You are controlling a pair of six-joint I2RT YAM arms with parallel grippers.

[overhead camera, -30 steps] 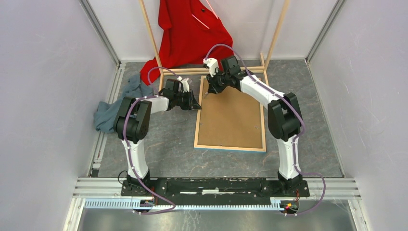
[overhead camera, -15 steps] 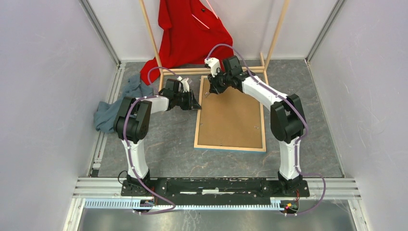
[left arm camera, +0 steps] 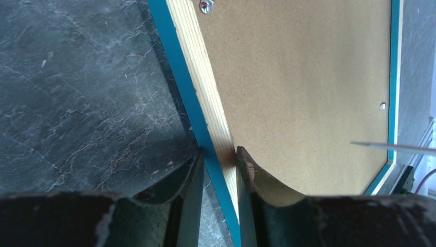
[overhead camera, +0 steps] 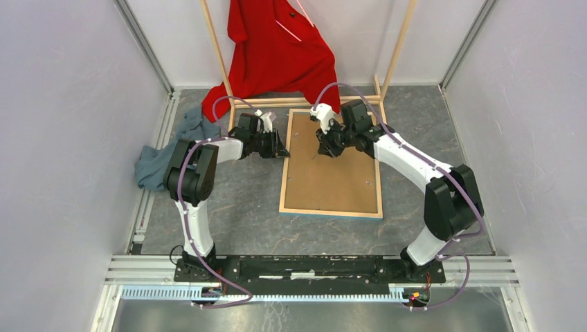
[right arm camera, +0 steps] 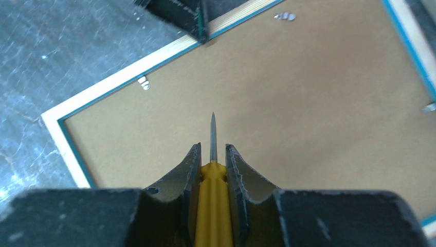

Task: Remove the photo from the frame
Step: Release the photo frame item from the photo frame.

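Note:
The frame (overhead camera: 284,181) lies face down on the table, pale wood rails up, with the brown backing board (overhead camera: 336,173) filling it. The photo is hidden under that board. My left gripper (overhead camera: 282,149) is shut on the frame's left rail (left arm camera: 198,67) about midway along, one finger on the blue outer edge and one on the wood (left arm camera: 218,154). My right gripper (overhead camera: 324,148) hovers over the upper part of the board, shut on a yellow-handled screwdriver (right arm camera: 212,206). The screwdriver's thin blade points at the bare board (right arm camera: 288,103).
Small metal clips (right arm camera: 144,82) (right arm camera: 284,16) (right arm camera: 429,107) sit along the board's edges. A red garment (overhead camera: 277,48) hangs on a wooden rack (overhead camera: 218,48) just behind the frame. A grey-blue cloth (overhead camera: 163,155) lies at the left wall.
My right arm has swung right and nearer, from the frame's far left corner to over the upper middle of the board. The left gripper has stayed on the rail.

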